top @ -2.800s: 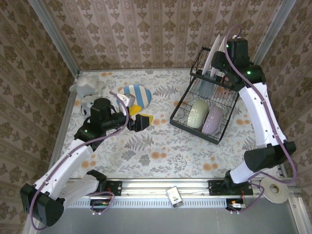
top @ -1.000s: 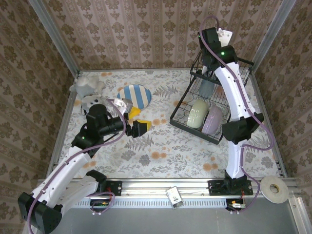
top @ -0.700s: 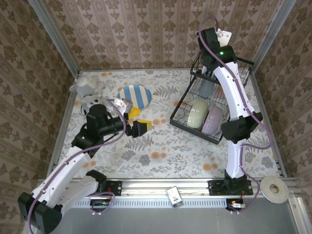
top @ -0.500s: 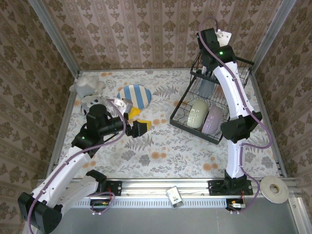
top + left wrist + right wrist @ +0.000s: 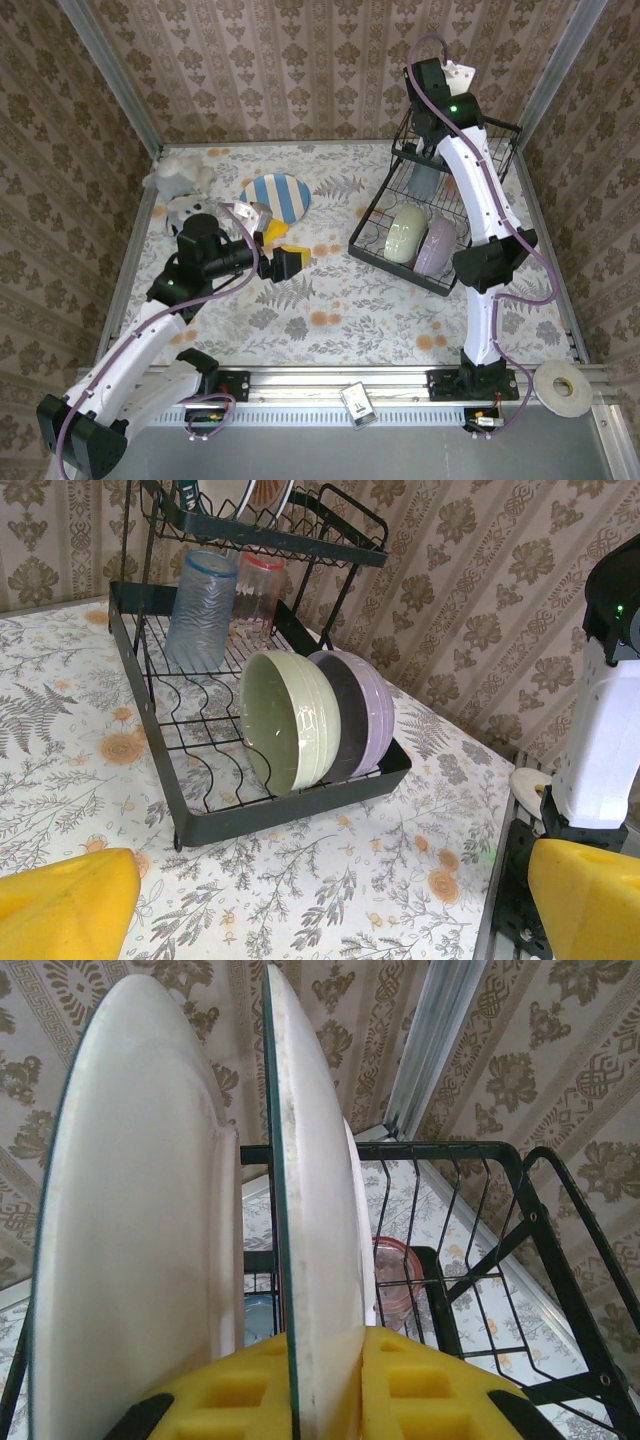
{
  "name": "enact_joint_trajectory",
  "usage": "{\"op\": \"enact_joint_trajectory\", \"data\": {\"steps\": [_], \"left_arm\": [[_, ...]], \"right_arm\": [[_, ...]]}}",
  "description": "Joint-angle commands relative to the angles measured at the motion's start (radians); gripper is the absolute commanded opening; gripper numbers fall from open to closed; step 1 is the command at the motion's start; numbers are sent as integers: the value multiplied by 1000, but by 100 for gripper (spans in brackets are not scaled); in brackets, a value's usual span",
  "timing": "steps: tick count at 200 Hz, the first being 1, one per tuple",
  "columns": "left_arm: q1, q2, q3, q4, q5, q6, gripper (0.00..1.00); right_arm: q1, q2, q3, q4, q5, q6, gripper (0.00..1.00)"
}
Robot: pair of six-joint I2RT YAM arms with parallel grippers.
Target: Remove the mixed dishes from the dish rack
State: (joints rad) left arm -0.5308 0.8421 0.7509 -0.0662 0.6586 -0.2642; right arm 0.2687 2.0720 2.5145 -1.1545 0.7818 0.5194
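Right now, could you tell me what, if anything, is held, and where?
The right gripper clamps an upright plate by its rim; the left gripper holds nothing.

Three plates (image 5: 130, 1210) (image 5: 320, 1260) (image 5: 280, 195), two bowls (image 5: 285, 720) (image 5: 365, 715), two cups (image 5: 200, 610) (image 5: 258, 592), one dish rack (image 5: 290, 815) and one plush toy (image 5: 180, 175).

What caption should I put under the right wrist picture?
Yellow jaws of the right gripper pinch one white plate standing beside a second plate in the dish rack.

Bright, even light; soft shadows.
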Motion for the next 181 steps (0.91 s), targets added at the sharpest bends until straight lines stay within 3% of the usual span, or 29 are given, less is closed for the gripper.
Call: {"op": "enact_joint_trajectory", "data": {"steps": [1,25,139,181], "left_arm": [[-5,-4,-9,20,8,24,100],[-5,-2,-9,20,4,26,100],[-4,5,-8,20,3,26,100],[-5,5,-8,19,3,26,100]], "right_arm": [[-10,4,23,-17,-4,-25,8],[-11,-5,21,-6,1,-34,0],[-9,-77,17,39,16,-75,0],[-10,-133,-64,94,-9,-71,0]]}}
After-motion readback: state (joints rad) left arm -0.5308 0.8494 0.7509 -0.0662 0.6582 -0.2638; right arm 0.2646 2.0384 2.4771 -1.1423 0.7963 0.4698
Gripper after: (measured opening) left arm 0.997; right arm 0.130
